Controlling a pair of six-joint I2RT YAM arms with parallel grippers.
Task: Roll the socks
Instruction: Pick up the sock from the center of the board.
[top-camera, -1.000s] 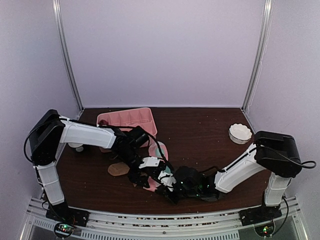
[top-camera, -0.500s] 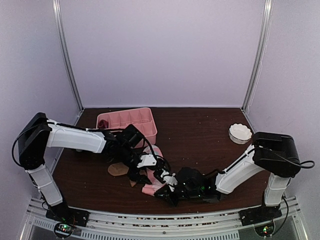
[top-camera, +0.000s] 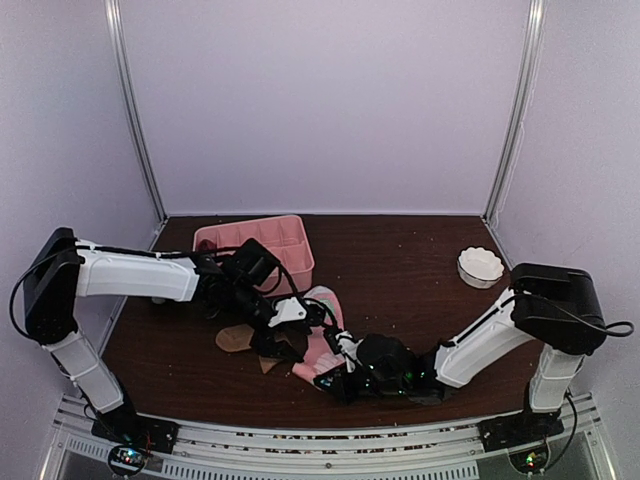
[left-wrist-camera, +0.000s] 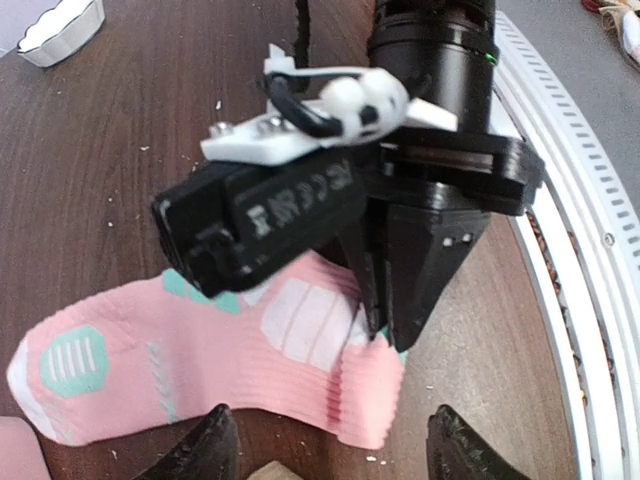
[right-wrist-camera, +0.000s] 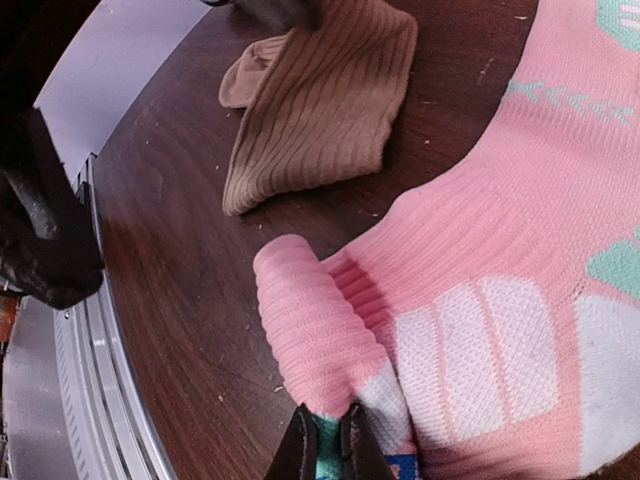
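A pink sock (left-wrist-camera: 190, 360) with white and mint patches lies flat on the brown table. Its ribbed cuff end is curled over into a short roll (right-wrist-camera: 315, 330). My right gripper (right-wrist-camera: 325, 445) is shut on that rolled cuff, pinching it at the mint-and-white edge. My left gripper (left-wrist-camera: 335, 455) hovers just above the same cuff, open, with a fingertip on either side and nothing between them. A tan sock (right-wrist-camera: 320, 100) lies folded beside the pink one. From above, both grippers meet near the front middle of the table, the left (top-camera: 283, 340) and the right (top-camera: 330, 378), at the pink sock (top-camera: 322, 345).
A pink divided tray (top-camera: 255, 238) stands at the back left of the table. A white fluted bowl (top-camera: 480, 267) sits at the right. The metal rail (left-wrist-camera: 570, 250) of the table's near edge runs close in front of the right gripper. Crumbs dot the tabletop.
The left gripper has risen a little while it stayed open over the sock. The pink sock now lies more spread out, and the right gripper has tightened on the cuff.
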